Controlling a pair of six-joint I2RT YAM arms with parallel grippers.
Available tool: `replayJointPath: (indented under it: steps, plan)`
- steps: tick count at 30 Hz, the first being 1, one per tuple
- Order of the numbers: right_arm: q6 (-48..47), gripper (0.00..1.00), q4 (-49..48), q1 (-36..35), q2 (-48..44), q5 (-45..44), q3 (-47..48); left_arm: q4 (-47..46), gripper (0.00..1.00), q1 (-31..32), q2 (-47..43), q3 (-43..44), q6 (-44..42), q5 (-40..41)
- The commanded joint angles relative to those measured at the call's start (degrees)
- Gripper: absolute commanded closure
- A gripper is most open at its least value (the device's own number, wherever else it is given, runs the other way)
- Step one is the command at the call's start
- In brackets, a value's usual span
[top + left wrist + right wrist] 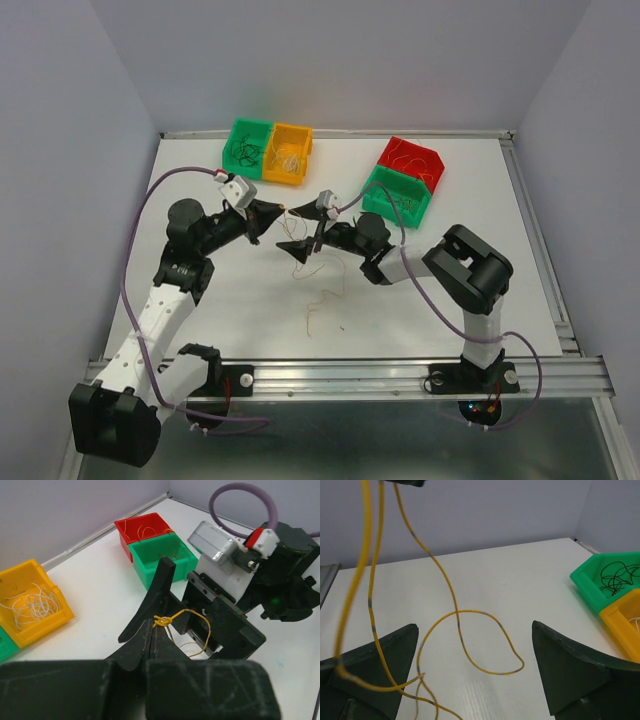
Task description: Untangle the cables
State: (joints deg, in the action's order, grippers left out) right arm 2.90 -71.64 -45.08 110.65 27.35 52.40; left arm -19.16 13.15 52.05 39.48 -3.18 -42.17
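The left gripper [154,629] has its fingers pressed together on a small knot in the yellow cable [162,621], raised above the table [230,320]. From the knot the strand loops down between the fingers [570,672] of the right gripper [475,672], which stand wide apart, not closed on it. A thin tan strand [318,292] trails onto the table beneath both grippers. At the far edge sit a green bin [250,124] holding dark strands [245,152] and, touching it, an orange bin [292,130] holding whitish strands [32,605]. Well to their right, a red bin [405,145] touches a second green bin [392,212].
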Motion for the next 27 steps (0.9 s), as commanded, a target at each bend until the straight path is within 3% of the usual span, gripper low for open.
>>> replayJointPath:
  steps: [1, 3, 5, 9, 10, 13, 17, 18, 21, 27]
  plan:
    - [-2.4, 0.00, -4.9, -0.4, 1.8, -2.9, 4.6, 2.1, 0.98, 0.5, 1.5, 5.0, -0.1, -8.7]
    - [-2.4, 0.02, -5.2, -0.4, 2.5, -2.6, 5.4, 4.3, 0.98, 0.5, 3.4, 5.9, 0.0, -12.2]
    - [-2.4, 0.12, -5.8, -0.3, 2.6, -1.7, 5.6, 5.9, 0.98, 0.6, 4.6, 7.0, -0.2, -14.0]
    - [0.0, 0.99, -7.5, -0.4, 0.8, 0.1, 2.9, 7.1, 0.93, 0.6, 5.8, 7.7, -2.7, -12.9]
    - [0.4, 0.99, -7.7, -0.4, 0.1, 0.3, 2.1, 7.0, 0.90, 0.6, 5.6, 7.7, -3.2, -11.3]
    - [1.9, 1.00, -7.8, -0.3, -2.8, -0.3, -1.5, 2.8, 0.68, 0.5, 3.5, 5.7, -2.8, -0.1]
    - [4.9, 1.00, -7.6, -0.4, -7.6, -6.6, -6.1, -1.5, 0.21, 0.4, 1.5, 3.1, -2.1, 11.2]
    - [5.6, 0.99, -7.6, -0.4, -8.7, -8.4, -6.8, -1.6, 0.13, 0.4, 1.2, 3.0, -2.0, 12.5]
    - [6.9, 1.00, -5.0, -0.4, -12.6, -15.1, -8.1, -1.8, 0.01, 0.4, 0.6, 2.8, -2.1, 13.7]
    - [8.8, 0.99, -1.2, -0.4, -16.4, -25.1, -6.1, -2.6, 0.01, 0.3, 0.4, 1.2, -6.6, 5.7]
